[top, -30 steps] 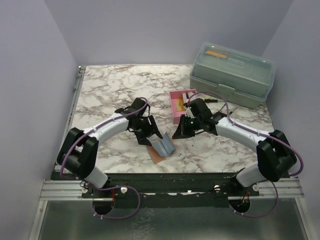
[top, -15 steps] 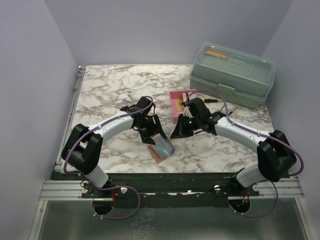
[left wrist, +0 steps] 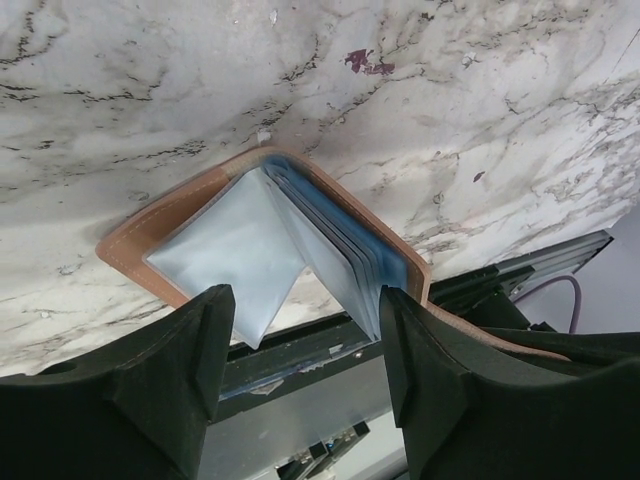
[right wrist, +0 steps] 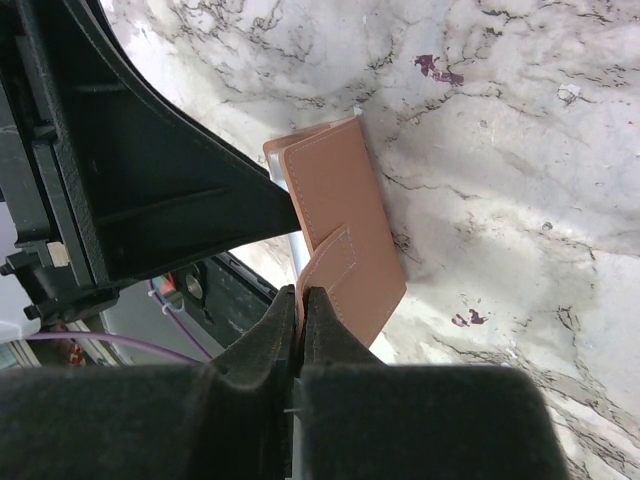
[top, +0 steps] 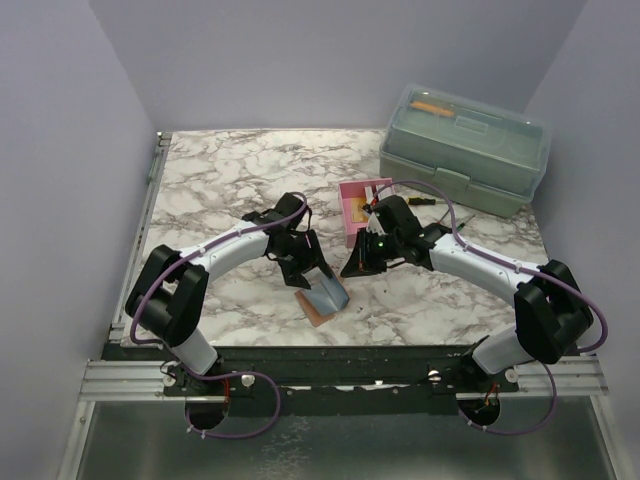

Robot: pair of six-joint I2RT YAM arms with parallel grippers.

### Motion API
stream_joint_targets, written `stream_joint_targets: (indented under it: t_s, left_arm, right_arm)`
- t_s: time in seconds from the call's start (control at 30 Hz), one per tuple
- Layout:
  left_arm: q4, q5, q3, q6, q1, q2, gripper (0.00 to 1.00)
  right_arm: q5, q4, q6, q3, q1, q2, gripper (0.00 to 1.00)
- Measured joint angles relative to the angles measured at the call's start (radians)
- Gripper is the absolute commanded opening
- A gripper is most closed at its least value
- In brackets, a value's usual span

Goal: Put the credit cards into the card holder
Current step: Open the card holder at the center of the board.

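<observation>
- Since a second ago, the left gripper (top: 305,270) has barely moved and is still over the open card holder (top: 322,297), near the front edge of the marble table (top: 220,190).
- Left wrist: its fingers (left wrist: 180,370) are spread, with the holder's blue-grey sleeves (left wrist: 240,250) between them.
- Right wrist: the right gripper (right wrist: 300,300) is closed on the holder's brown strap (right wrist: 338,262).

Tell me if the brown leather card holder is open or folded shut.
Open: the card holder lies spread, its clear plastic sleeves fanned upward.
</observation>
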Motion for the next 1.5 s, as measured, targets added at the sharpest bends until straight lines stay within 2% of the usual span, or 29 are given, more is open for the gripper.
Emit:
stream_joint_targets:
  t_s: [0.13,0.27,0.4,0.8,1.03,1.3,1.5]
  left_arm:
    - [0.000,-0.006,0.001,0.004,0.000,0.000,0.64]
    - [0.000,-0.011,0.002,0.014,0.000,0.008,0.53]
    - [0.005,-0.011,0.002,0.023,0.000,0.011,0.48]
    - [0.016,-0.020,-0.030,0.033,0.000,-0.006,0.43]
    - [0.006,-0.033,-0.043,0.047,0.000,-0.028,0.45]
    - [-0.143,-0.097,-0.089,0.088,0.000,-0.144,0.59]
    - [-0.189,-0.101,-0.026,0.071,0.000,-0.198,0.57]
  right_arm:
    - [0.000,0.000,0.000,0.000,0.000,0.000,0.00]
    - [0.000,0.000,0.000,0.000,0.000,0.000,0.00]
    - [0.005,-0.001,0.008,0.000,0.000,0.000,0.00]
    - [0.031,-0.014,0.037,-0.004,0.000,-0.006,0.00]
    - [0.038,-0.016,0.039,-0.005,0.000,-0.007,0.00]
    - [0.039,-0.019,0.043,-0.005,0.000,-0.007,0.00]
    - [0.039,-0.022,0.043,-0.005,0.000,-0.007,0.00]
